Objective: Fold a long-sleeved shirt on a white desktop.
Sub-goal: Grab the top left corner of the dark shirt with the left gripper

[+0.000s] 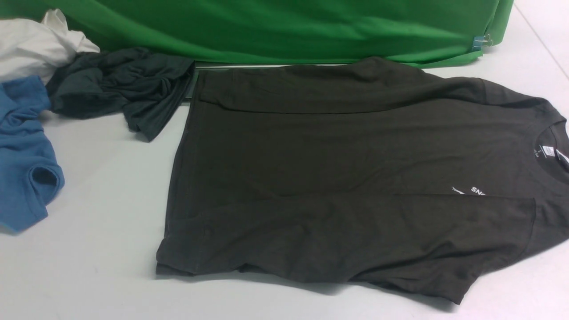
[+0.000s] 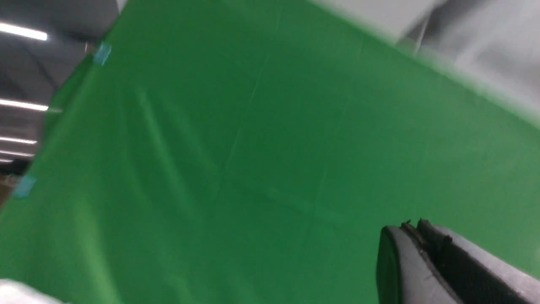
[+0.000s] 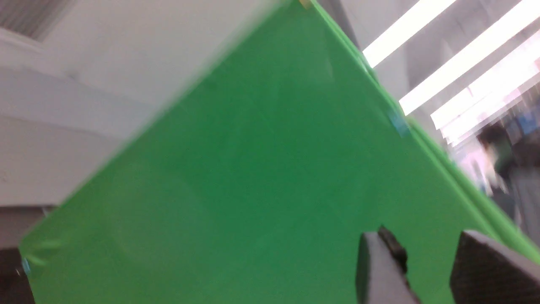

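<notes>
The long-sleeved shirt (image 1: 346, 178) lies flat on the white desktop (image 1: 98, 258), neck to the right, hem to the left. Both sleeves are folded in over the body. Its white chest logo (image 1: 471, 191) and neck label (image 1: 546, 151) show near the right edge. Neither gripper appears in the front view. In the left wrist view my left gripper (image 2: 415, 228) is raised, its two fingers pressed together with nothing between them, against the green cloth. In the right wrist view my right gripper (image 3: 422, 245) is also raised, fingers apart and empty.
A green cloth backdrop (image 1: 275, 26) hangs along the table's far side. At the far left lie a bluish dark-grey garment (image 1: 124, 89), a bright blue garment (image 1: 22, 155) and a white one (image 1: 35, 44). A strip of the metal cable tray (image 1: 195, 82) shows beside the shirt's hem.
</notes>
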